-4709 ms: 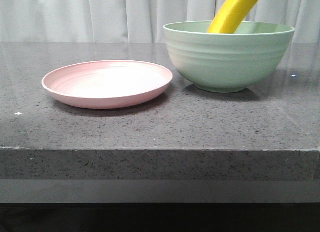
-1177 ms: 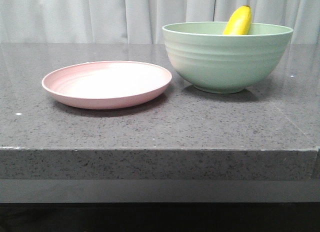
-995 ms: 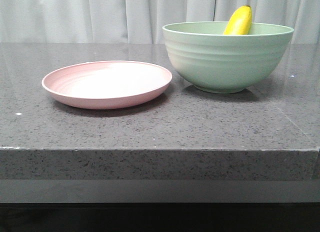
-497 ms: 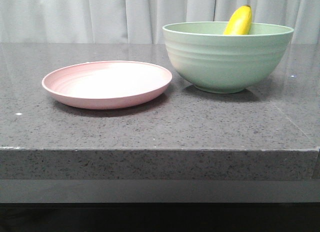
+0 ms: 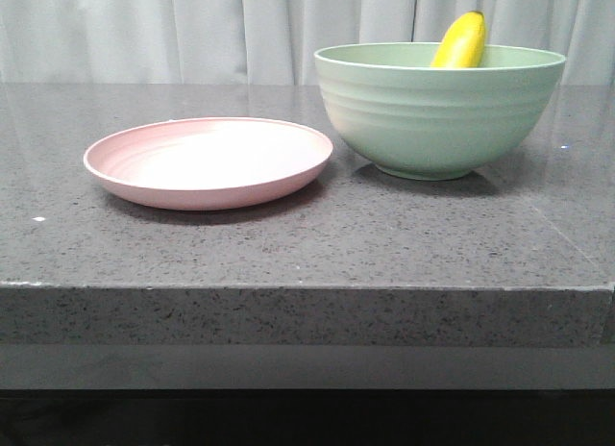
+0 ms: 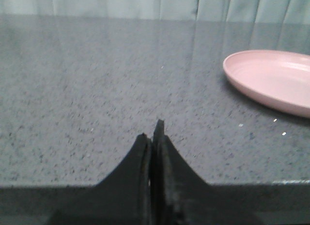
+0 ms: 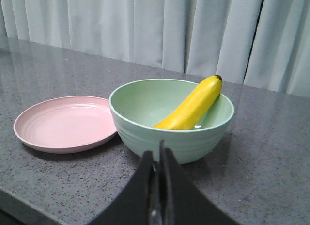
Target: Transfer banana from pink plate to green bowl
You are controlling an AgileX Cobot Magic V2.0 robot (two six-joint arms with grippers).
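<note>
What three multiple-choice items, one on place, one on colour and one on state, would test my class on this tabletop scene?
1. Where does the smooth yellow curved banana lie?
A on the plate
B in the bowl
C on the table

2. What colour is the shallow round plate?
A pale pink
B blue
C white

3. How do the right gripper jaws stand?
A wide apart
B closed together, empty
C clamped on the banana

Answers:
1 B, it leans inside the deep mint-green ridged bowl, its tip above the rim.
2 A, the plate is plainly pink.
3 B, the fingers meet with nothing between.
</note>
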